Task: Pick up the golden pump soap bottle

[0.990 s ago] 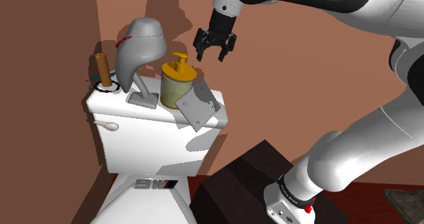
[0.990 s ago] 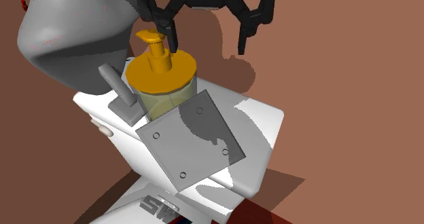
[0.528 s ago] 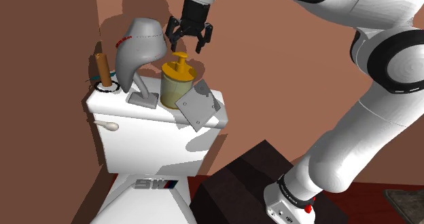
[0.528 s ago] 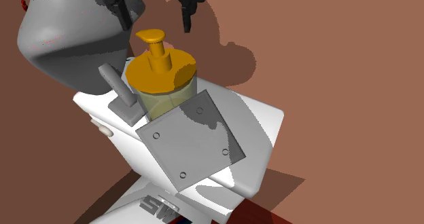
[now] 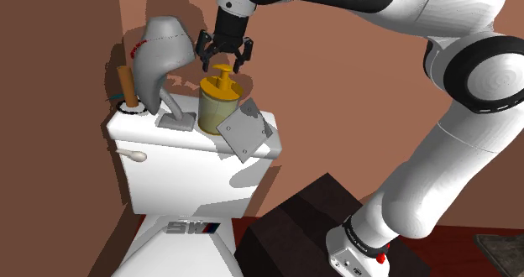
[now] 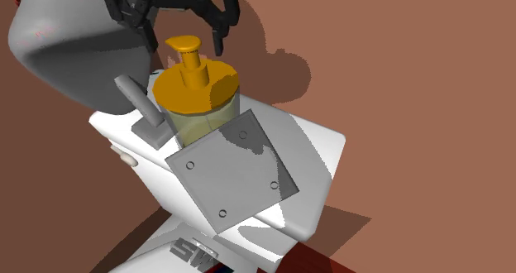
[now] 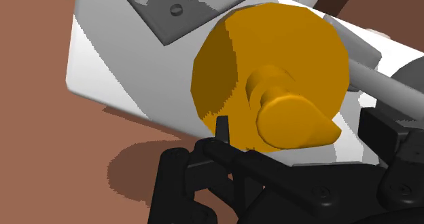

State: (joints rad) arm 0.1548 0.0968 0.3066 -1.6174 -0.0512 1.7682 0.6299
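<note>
three views over one toilet tank [image 5: 180,162]

Two plain reddish-brown walls [image 5: 353,99] meet in a corner at the shoulder view's left. The left-hand wall [image 5: 50,133] renders darker. A white toilet tank [image 5: 189,179] with a flush lever [image 5: 132,155] stands against them. Hard-edged shadows fall on the wall and the tank lid [image 6: 318,147]. The floor [image 5: 458,254] is dark red.

The white Franka arm [image 5: 420,183] rises steeply at the shoulder view's right, folds at a dark-jointed elbow [image 5: 474,72] and stretches across the top of that view towards the left. Its wrist [image 5: 233,19] points straight down and carries the black gripper [image 5: 224,63], whose two fingers [image 6: 145,31] stand spread well apart, tips aimed downward
</note>
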